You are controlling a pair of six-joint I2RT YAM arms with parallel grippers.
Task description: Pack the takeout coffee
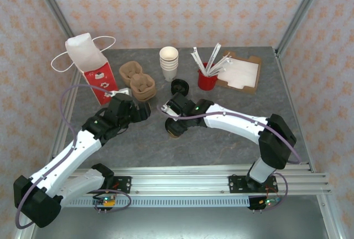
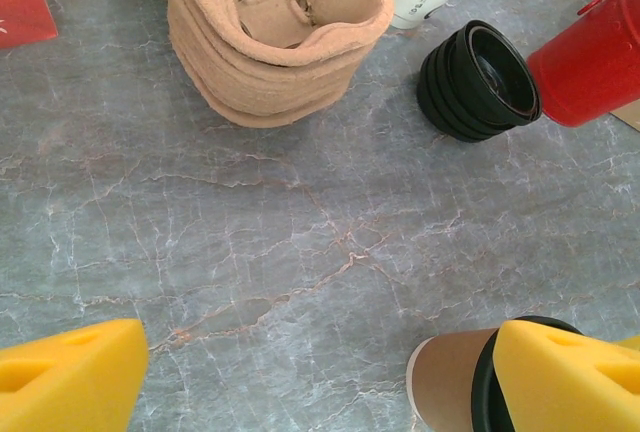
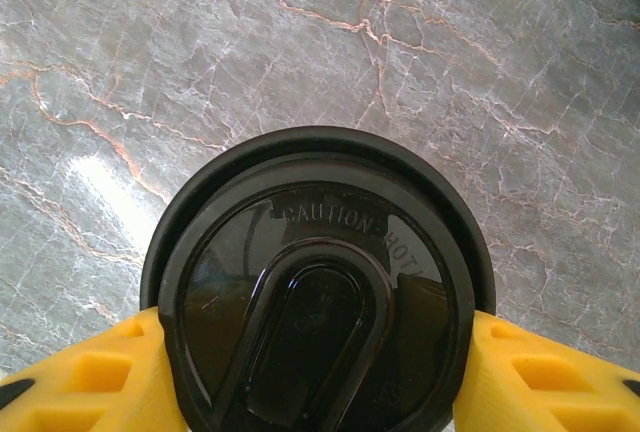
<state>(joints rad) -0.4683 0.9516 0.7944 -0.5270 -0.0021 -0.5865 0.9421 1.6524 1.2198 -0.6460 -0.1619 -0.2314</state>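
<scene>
Right gripper fingers are bracketing the lid of the takeout coffee mid-table, apparently touching. Left gripper is hanging wide, empty. I'm fearing a squeeze on the lid alone pops it. Left wrist is showing the tan wall the lid is hiding from right wrist

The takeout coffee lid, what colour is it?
The lid is glossy black, clearest in the right wrist view.

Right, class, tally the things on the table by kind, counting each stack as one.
Red-and-white bag: 1
Carrier stack: 1
Cream cup stack: 1
Black lid stack: 1
Red cup of stirrers: 1
Napkin tray: 1
Lidded coffee cup: 1
Total: 7
</scene>
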